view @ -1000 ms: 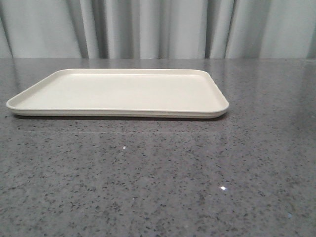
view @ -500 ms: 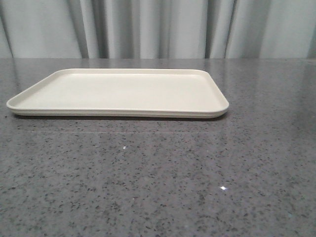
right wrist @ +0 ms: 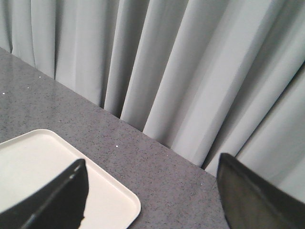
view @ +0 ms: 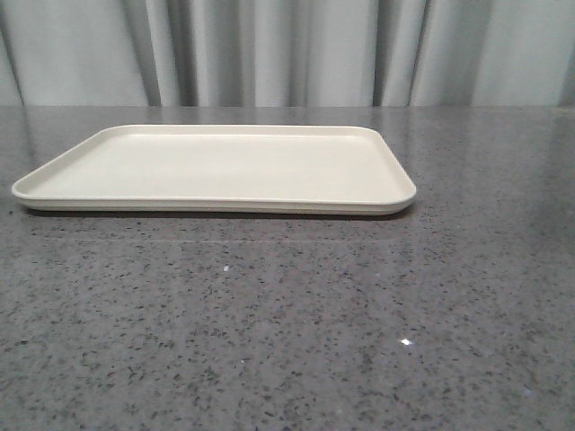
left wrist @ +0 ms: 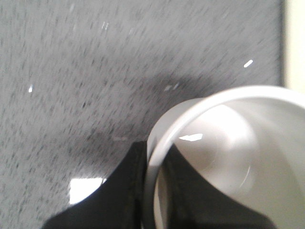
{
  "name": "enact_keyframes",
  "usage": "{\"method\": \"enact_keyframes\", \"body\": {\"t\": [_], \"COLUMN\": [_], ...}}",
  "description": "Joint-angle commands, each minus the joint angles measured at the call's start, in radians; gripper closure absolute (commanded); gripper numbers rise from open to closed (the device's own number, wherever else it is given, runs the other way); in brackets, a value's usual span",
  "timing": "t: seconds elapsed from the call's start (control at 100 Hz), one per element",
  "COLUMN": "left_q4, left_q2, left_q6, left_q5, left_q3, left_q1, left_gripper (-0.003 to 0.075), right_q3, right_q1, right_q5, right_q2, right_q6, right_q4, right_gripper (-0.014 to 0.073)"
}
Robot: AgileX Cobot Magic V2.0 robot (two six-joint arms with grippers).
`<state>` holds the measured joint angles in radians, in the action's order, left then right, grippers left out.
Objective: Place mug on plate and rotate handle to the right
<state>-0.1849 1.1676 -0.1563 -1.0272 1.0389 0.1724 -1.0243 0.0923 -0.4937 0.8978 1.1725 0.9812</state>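
Observation:
The plate (view: pixel 216 166), a cream-white rectangular tray, lies flat with nothing on it in the front view. Neither the mug nor a gripper shows in that view. In the left wrist view the white mug (left wrist: pixel 228 143) is seen from above, blurred, over the grey table. My left gripper (left wrist: pixel 153 191) is shut on the mug's rim, one black finger (left wrist: pixel 121 191) outside the wall and the other inside. The handle is hidden. A strip of the plate (left wrist: pixel 295 43) shows beside the mug. My right gripper (right wrist: pixel 151 191) is open and holds nothing, above the plate's corner (right wrist: pixel 28 162).
The speckled grey table (view: pixel 287 323) stretches in front of the plate. Grey curtains (view: pixel 287 49) hang along the far edge behind it, and they fill much of the right wrist view.

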Motion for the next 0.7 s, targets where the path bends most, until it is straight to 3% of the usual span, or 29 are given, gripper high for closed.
{"method": "enact_keyframes", "body": {"t": [0.0, 0.45, 0.69], "left_q4": [-0.09, -0.307, -0.318], "left_q2": [-0.03, 0.048, 0.144], "left_q6": [-0.033, -0.126, -0.126], "left_q5": [0.006, -0.192, -0.207], "left_q3": [0.105, 0.563, 0.677], "left_q1": [0.001, -0.005, -0.175], "left_gripper": [0.074, 0.074, 0.0741], "right_q3": [-0.036, -0.036, -0.036], "right_q1": [0.0, 0.0, 0.0], "right_q5": [0.021, -0.01, -0.024], "right_q2": [-0.004, -0.004, -0.004], "right_q6": [0.008, 0.008, 0.008], "right_q4": [0.027, 0.027, 0.027], "right_gripper": [0.0043, 0.0043, 0.0043]}}
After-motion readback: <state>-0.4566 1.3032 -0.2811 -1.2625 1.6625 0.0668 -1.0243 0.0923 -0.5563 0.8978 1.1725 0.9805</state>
